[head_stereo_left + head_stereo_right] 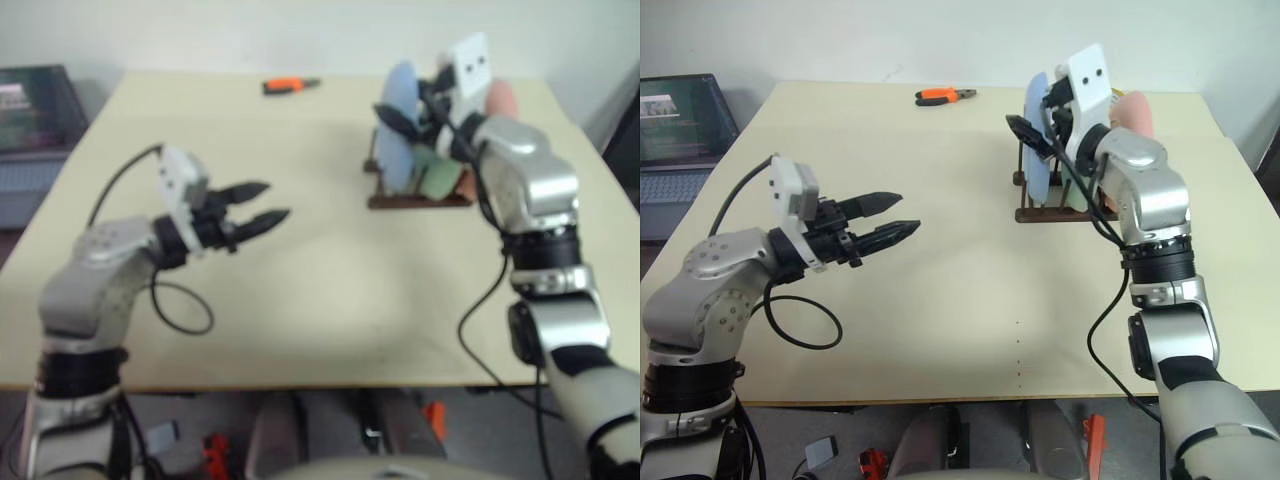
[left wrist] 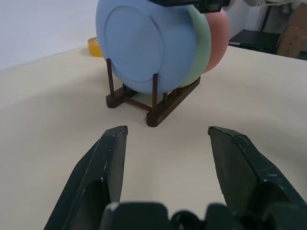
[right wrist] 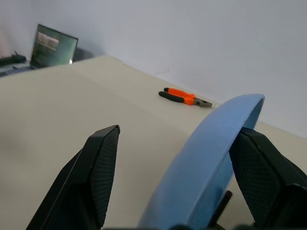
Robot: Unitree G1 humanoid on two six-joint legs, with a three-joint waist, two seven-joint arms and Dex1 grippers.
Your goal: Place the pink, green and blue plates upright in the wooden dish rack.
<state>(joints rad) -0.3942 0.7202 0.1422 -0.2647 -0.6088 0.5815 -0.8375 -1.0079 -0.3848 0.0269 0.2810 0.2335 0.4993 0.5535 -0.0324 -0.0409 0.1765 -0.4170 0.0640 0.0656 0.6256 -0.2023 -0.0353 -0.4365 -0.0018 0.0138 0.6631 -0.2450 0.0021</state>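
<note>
Yellow tape roll [image 2: 94,46] shows behind wooden dish rack [image 2: 152,102] — left wrist view.

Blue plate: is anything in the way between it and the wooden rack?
No. The blue plate already stands upright in the wooden dish rack, in front of the green plate and pink plate. The right gripper is open around its rim, with nothing visible between plate and rack.
</note>
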